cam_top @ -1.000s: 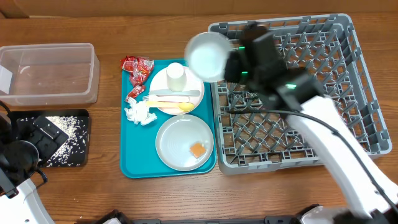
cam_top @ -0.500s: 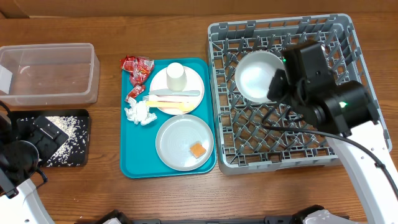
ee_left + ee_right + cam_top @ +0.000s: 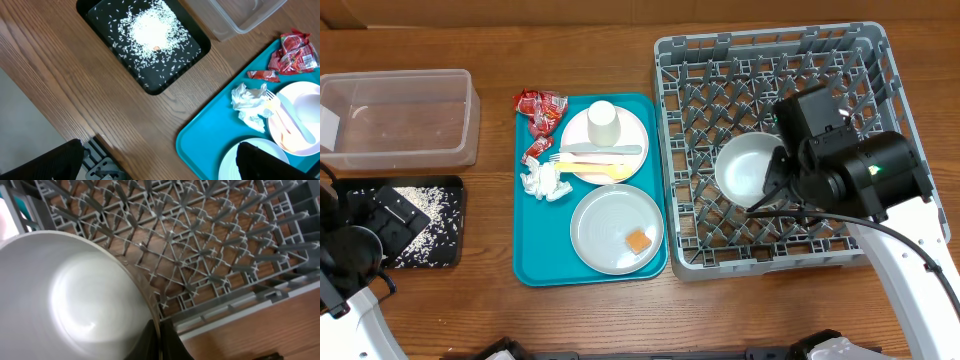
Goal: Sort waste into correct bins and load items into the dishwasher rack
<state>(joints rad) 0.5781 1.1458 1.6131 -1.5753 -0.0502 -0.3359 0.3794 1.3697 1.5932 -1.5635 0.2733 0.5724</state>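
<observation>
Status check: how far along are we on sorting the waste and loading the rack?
Done: the rice lies in the black tray. In hand: the right arm has its jaws shut on the grey bowl over the dishwasher rack, not released. Left: red wrappers, napkin, orange cube, cup, cutlery, grey plate and pale plate sit on the teal tray.

Right arm [image 3: 880,240] reaches from the front-right corner, right gripper [image 3: 159,336] pinching the small grey bowl [image 3: 748,165]; left gripper [image 3: 155,165] hangs spread wide.
</observation>
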